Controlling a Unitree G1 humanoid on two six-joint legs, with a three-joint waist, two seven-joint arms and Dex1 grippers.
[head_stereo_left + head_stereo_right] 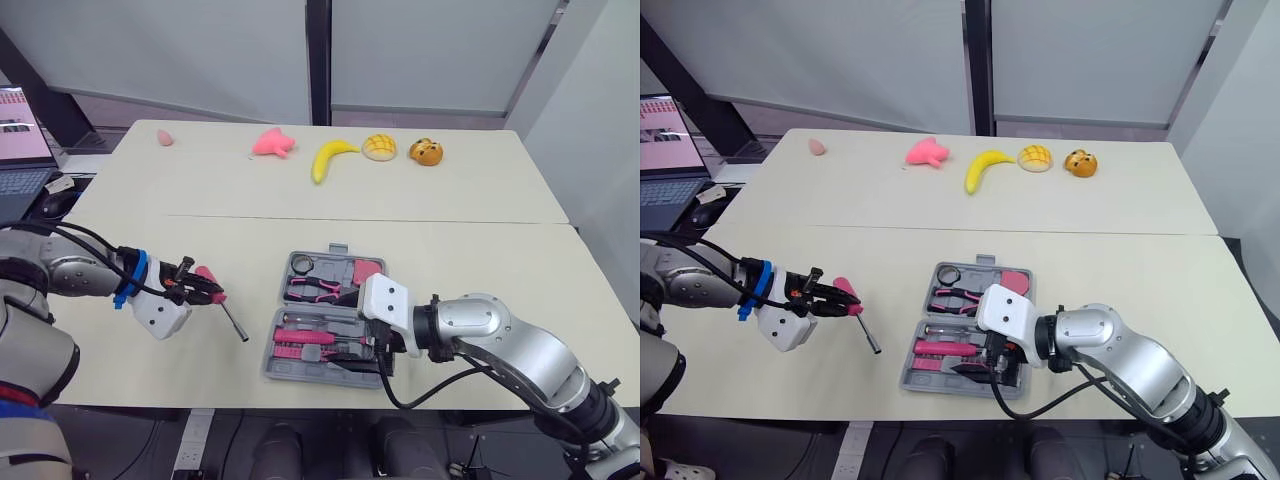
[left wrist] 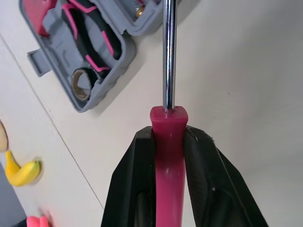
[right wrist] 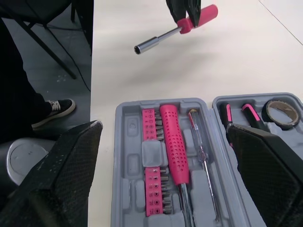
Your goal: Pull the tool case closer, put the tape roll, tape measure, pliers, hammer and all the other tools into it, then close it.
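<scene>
While the tool case (image 1: 270,362) is lying open on the near table (image 1: 480,250), far table: a small pink lump (image 1: 165,137), a pink star toy (image 1: 272,142), a banana (image 1: 330,157), a yellow bun (image 1: 379,147) and an orange bun (image 1: 426,152) are sitting in a row, well apart from the case.
Left margin: a laptop (image 1: 22,150) is standing open off the table's corner.
Floor: a black-and-white shoe (image 3: 59,108) is resting beside the table's edge.
In the way: the right pincer (image 1: 378,352) is hovering over the right end of the case's near half, its white housing covering that end from the head camera.
Right pincer state: its fingers (image 3: 71,161) are gaping wide, gripping nothing.
Left pincer (image 1: 200,292): it is clamping the handle of the pink-handled driver (image 1: 233,320), left of the case.
Driver position: it is hanging outside the case, chrome shaft slanting down toward the table; I cannot tell whether the tip is touching.
Case, far half: the tape roll (image 1: 302,265) is sitting at the left end, the pliers (image 1: 318,290) are lying beside it, and a pink squarish item (image 1: 365,270) is occupying the right end.
Case, near half: pink bit strips (image 3: 152,179), a pink perforated handle (image 3: 174,142) and a slim screwdriver (image 3: 201,146) are lying side by side.
</scene>
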